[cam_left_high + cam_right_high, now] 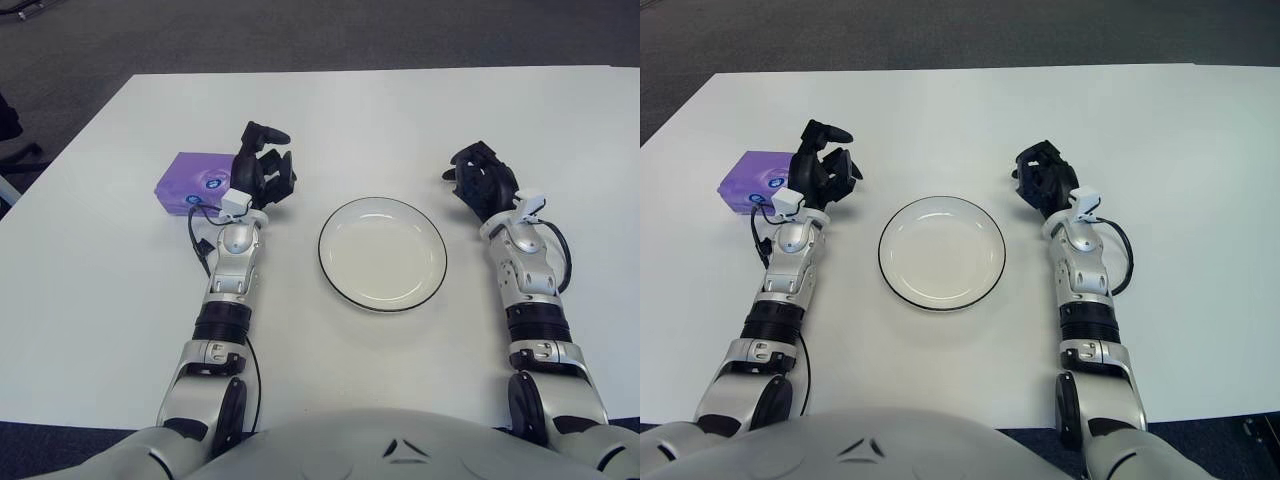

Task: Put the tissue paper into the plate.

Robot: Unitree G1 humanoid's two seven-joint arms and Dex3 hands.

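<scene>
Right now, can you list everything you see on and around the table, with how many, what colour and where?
tissue pack: one, purple, on the table's left part, just left of the left hand
plate: one, white with a dark rim, nothing in it, at the table's middle between the two arms
table: one, white, filling most of the view
floor: dark grey carpet, beyond the table's far edge
left hand: one, black, fingers curled, beside the tissue pack's right side, not gripping it
right hand: one, black, fingers curled and holding nothing, right of the plate
</scene>
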